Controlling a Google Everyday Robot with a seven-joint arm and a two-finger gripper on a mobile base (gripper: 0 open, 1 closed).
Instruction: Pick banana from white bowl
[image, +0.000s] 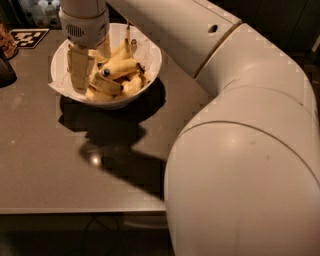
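Note:
The white bowl stands at the back of the table and holds a pile of yellow bananas on crumpled white paper. The banana is the long curved one in the middle of the pile, with its brownish stem pointing up toward the far rim. My gripper reaches down into the left half of the bowl, open. One finger is down at the left of the bananas; the other shows behind, just left of the banana. The near fingertip is in plain view.
The bowl sits on a grey-brown table whose front edge runs along the bottom. A black-and-white marker tag and a dark object are at the far left. My bulky white arm fills the right side.

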